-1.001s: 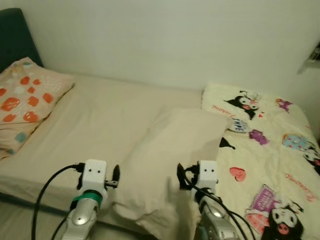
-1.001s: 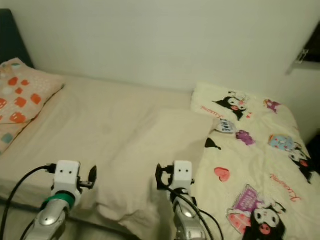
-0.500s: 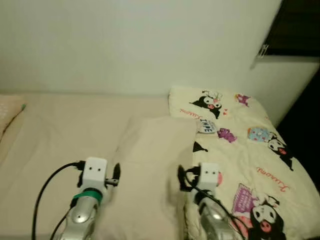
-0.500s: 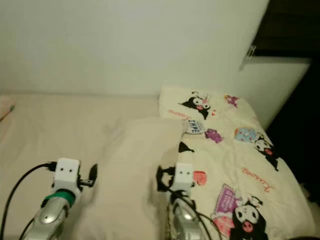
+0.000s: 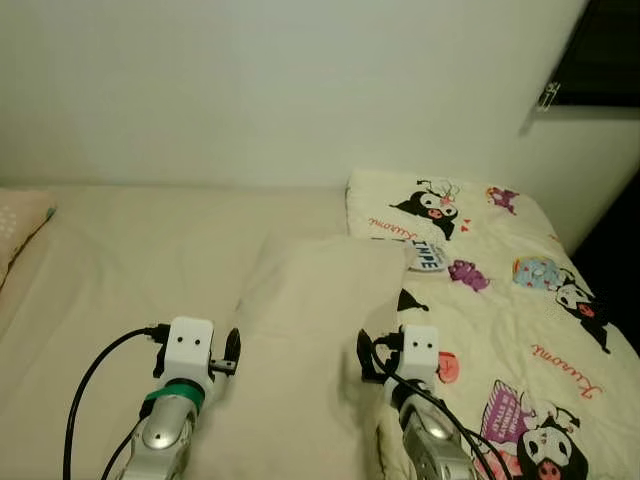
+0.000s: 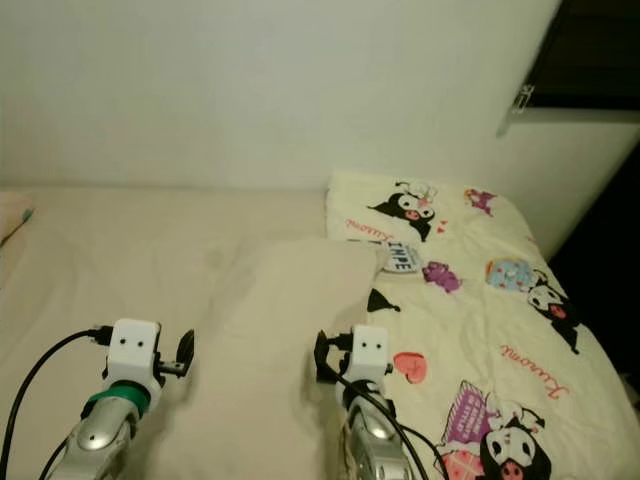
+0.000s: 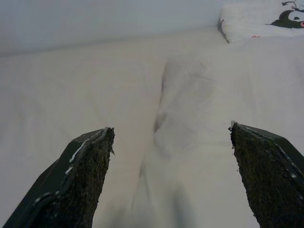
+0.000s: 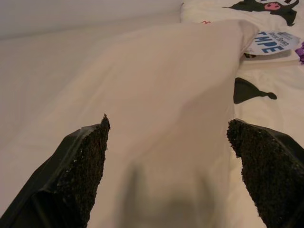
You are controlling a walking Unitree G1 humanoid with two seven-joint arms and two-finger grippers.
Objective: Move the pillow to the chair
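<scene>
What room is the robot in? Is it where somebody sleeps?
Most likely a bedroom. The robot faces a bed with a plain cream pillow lying on it, a cartoon-print blanket on the right, and the corner of a patterned pillow at the left edge.

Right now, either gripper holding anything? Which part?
Nothing held. Left gripper and right gripper are both open, hovering above the plain cream pillow on the bed, no contact visible.

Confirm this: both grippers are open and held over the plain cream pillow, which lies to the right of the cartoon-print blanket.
One thing is wrong: the pillow lies left of the cartoon-print blanket, as the left eye view shows. The left gripper and right gripper are open over it.
</scene>
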